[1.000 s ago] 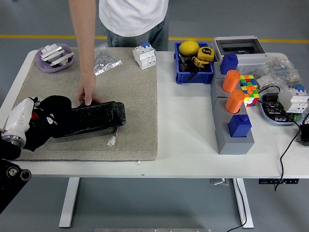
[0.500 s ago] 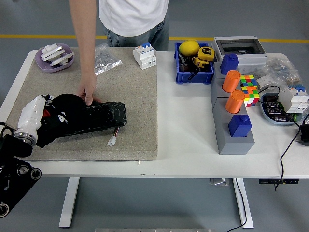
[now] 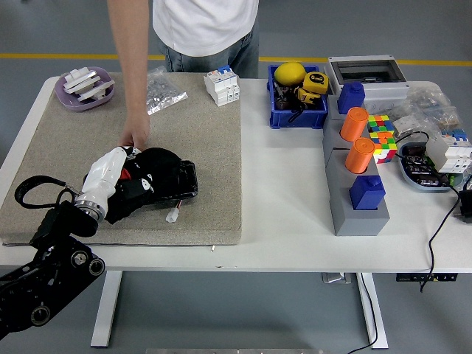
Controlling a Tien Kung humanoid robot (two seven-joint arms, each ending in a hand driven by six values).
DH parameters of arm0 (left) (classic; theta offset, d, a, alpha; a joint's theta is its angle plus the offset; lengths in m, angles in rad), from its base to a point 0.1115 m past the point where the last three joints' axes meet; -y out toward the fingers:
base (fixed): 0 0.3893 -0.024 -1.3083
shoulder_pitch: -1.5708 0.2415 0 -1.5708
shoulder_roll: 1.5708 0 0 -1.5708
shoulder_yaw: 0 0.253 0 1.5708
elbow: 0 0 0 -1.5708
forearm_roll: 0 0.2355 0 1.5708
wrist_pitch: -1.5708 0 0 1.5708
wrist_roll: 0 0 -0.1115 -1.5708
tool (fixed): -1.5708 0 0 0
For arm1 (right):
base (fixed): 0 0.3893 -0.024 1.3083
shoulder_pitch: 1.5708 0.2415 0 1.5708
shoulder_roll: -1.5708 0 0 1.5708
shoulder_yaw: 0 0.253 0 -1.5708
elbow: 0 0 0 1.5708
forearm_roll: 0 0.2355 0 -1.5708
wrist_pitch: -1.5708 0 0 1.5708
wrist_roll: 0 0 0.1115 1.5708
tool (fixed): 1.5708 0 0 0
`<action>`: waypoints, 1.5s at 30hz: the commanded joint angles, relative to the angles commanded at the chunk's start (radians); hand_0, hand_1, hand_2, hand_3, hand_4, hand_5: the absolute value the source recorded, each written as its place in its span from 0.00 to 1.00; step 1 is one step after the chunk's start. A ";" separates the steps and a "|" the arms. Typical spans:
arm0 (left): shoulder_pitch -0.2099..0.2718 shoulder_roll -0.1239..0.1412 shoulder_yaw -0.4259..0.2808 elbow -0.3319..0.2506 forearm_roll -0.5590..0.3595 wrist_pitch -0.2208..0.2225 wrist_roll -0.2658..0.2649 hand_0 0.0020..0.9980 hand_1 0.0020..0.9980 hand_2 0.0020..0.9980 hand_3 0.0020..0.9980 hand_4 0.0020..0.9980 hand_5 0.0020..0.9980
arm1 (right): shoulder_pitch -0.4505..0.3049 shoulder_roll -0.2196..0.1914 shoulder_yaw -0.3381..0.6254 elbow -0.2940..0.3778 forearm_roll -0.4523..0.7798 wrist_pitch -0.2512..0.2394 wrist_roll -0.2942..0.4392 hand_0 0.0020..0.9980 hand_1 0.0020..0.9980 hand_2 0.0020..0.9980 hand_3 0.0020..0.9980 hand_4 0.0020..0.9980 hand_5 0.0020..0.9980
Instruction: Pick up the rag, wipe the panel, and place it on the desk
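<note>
My left arm (image 3: 51, 258) comes in from the lower left corner, over the near edge of the white table (image 3: 280, 221). My left hand (image 3: 110, 181) lies on the tan mat (image 3: 199, 140), pressed down on the black rag (image 3: 151, 173), which is bunched over the black panel (image 3: 181, 184). The rag covers most of the panel, and only the panel's right end shows. My fingers are buried in the cloth, so I cannot tell whether they grip it or only rest flat on it. A small white plug (image 3: 172, 215) on a thin wire lies just in front of the panel, near the mat's front edge.

Just behind my hand, a person's hand (image 3: 136, 135) reaches down from the far side and touches the back edge of the panel. The person (image 3: 203, 26) stands at the far edge.

Farther back on the mat sit a purple dish (image 3: 83, 92) with white parts, a clear bag (image 3: 162, 92) and a white switch block (image 3: 223, 85). To the right, off the mat, are a blue bin (image 3: 295, 114) with yellow tools and a grey stand (image 3: 350, 184) holding orange and blue pieces.
</note>
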 joint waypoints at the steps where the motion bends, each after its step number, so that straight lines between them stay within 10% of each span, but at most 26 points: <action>1: -0.006 -0.004 0.010 -0.001 -0.002 0.000 0.001 0.20 0.15 0.48 0.45 0.15 0.00 | 0.000 0.000 0.000 0.000 0.000 0.000 0.000 0.71 0.27 0.63 0.63 1.00 0.60; 18: -0.057 -0.035 0.087 -0.034 -0.011 -0.001 0.011 0.20 0.15 0.48 0.44 0.15 0.00 | -0.001 0.000 -0.003 0.000 -0.004 -0.002 0.000 0.72 0.26 0.63 0.63 1.00 0.60; 45: 0.106 0.053 -0.175 -0.021 0.048 0.011 0.007 0.20 0.15 0.48 0.44 0.15 0.00 | -0.010 0.001 0.017 0.000 -0.012 -0.001 0.001 0.71 0.26 0.63 0.64 1.00 0.60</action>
